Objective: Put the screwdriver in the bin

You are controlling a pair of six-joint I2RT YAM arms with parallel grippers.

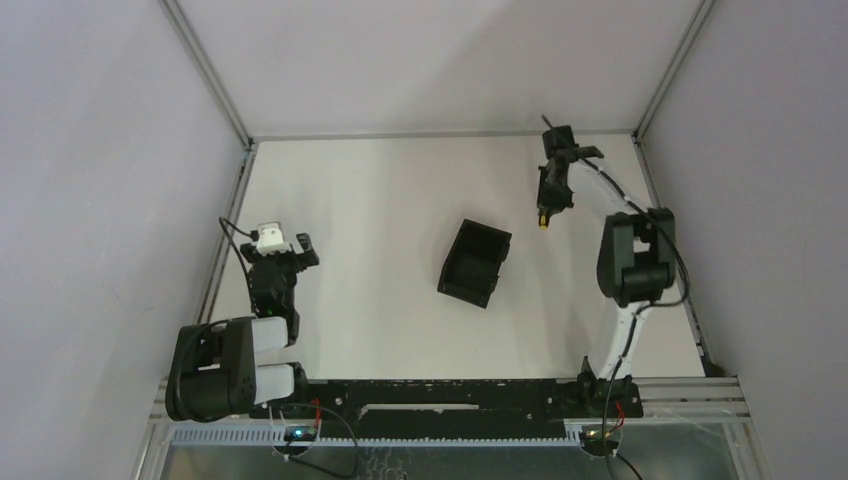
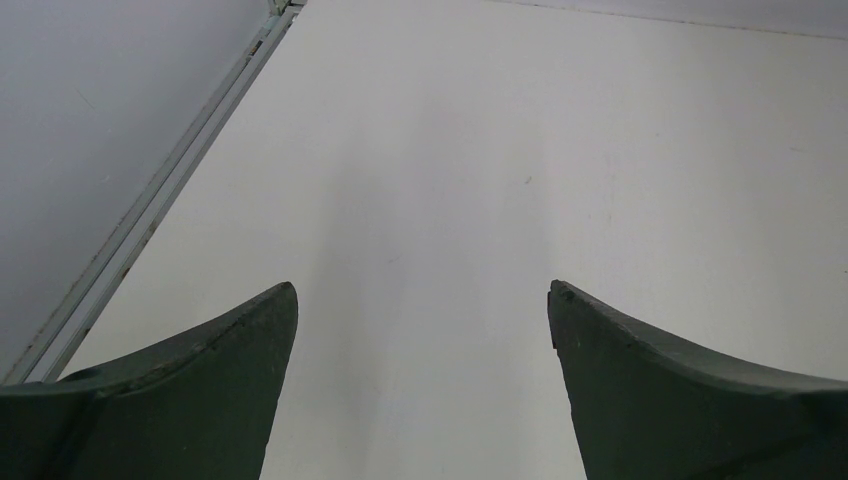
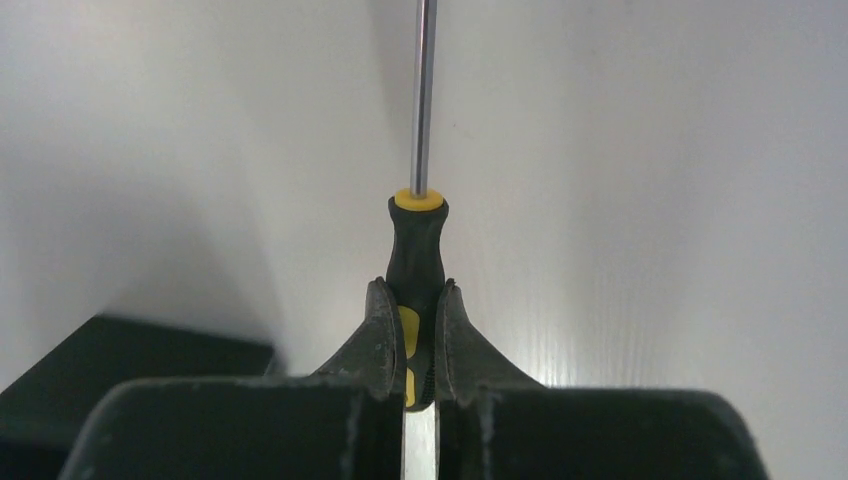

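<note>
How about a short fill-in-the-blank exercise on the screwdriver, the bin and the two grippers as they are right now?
1. The right gripper is shut on the screwdriver by its ____.
2. The left gripper is ____, holding nothing.
3. The bin is ____ in colour, and the screwdriver is not yet in it.
4. The collar where the screwdriver's shaft meets its grip is ____.

Missing words: handle; open; black; yellow.
</note>
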